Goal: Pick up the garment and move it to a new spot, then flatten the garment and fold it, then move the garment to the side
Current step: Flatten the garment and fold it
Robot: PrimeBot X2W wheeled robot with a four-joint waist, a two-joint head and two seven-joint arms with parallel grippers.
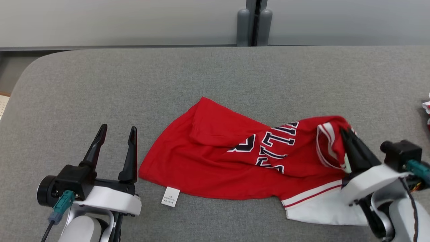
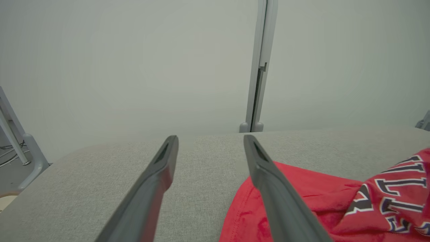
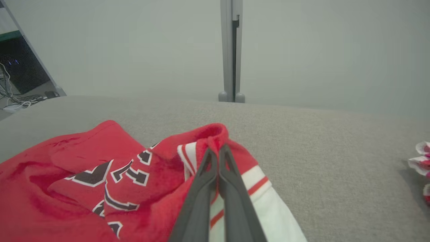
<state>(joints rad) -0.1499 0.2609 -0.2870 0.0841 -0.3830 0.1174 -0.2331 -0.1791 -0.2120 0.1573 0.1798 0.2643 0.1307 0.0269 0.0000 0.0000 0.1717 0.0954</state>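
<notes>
The garment (image 1: 218,161) is soft, matt red cloth with a smooth white tag (image 1: 170,196). The tabletop (image 1: 100,84) is coarse grey woven fabric.

- A grey, fabric-covered table (image 1: 215,74) spans the head view, and its far left corner is rounded.
- Pale grey wall panels (image 1: 117,20) stand just behind the table, plain and matte.
- A grey upright post (image 1: 254,16) joins two panels. It has a dark slit down its middle and two rounded feet (image 1: 243,28) at the table's far edge.
- A strip of dull floor (image 1: 10,67) shows left of the table.
- In the left wrist view, a pale metal frame (image 2: 32,151) stands on the floor beyond the table's corner.
- In the right wrist view, loose cables (image 3: 16,101) lie on the floor below a dark recess.
- The light is soft and even, with faint shadows.
</notes>
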